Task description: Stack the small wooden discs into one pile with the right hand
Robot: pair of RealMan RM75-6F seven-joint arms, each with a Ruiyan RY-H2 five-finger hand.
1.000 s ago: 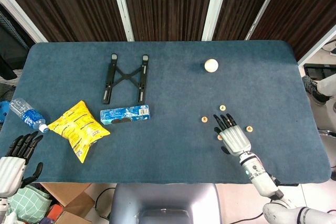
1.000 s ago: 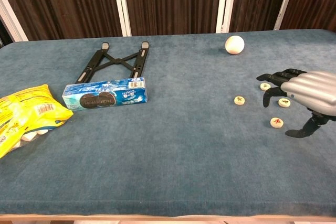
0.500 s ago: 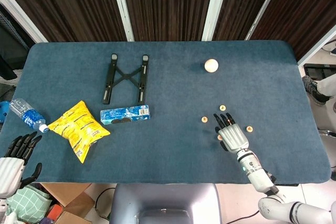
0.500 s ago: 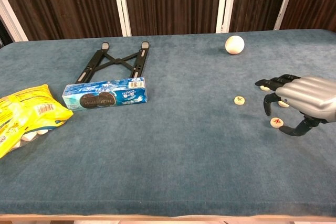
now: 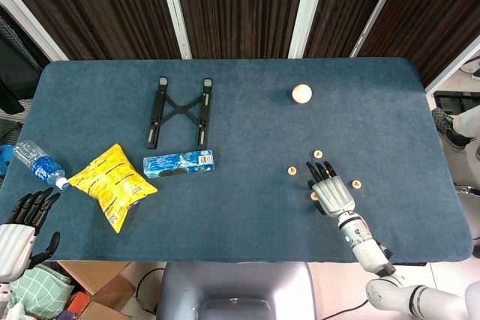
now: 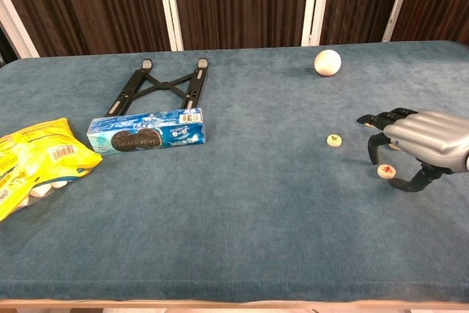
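Several small wooden discs lie on the blue table at the right. In the head view one disc (image 5: 292, 171) lies left of my right hand (image 5: 331, 189), another disc (image 5: 318, 154) just beyond its fingertips, and a third disc (image 5: 358, 183) to its right. In the chest view the right hand (image 6: 421, 135) arches palm-down over the nearest disc (image 6: 386, 171), which lies flat on the cloth between thumb and curved fingers; I cannot see a firm pinch. The left disc (image 6: 334, 140) lies apart. My left hand (image 5: 20, 224) hangs off the table's near left corner, fingers spread, empty.
A white ball (image 5: 301, 94) sits beyond the discs. Further left lie a black folding stand (image 5: 180, 111), a blue biscuit pack (image 5: 178, 162), a yellow snack bag (image 5: 114, 183) and a water bottle (image 5: 39, 162). The table's near edge (image 6: 234, 300) runs close to the right hand.
The right hand has shifted left and come lower over the nearest disc, its thumb and fingers drawing in around it. The discs and the left hand have not moved.
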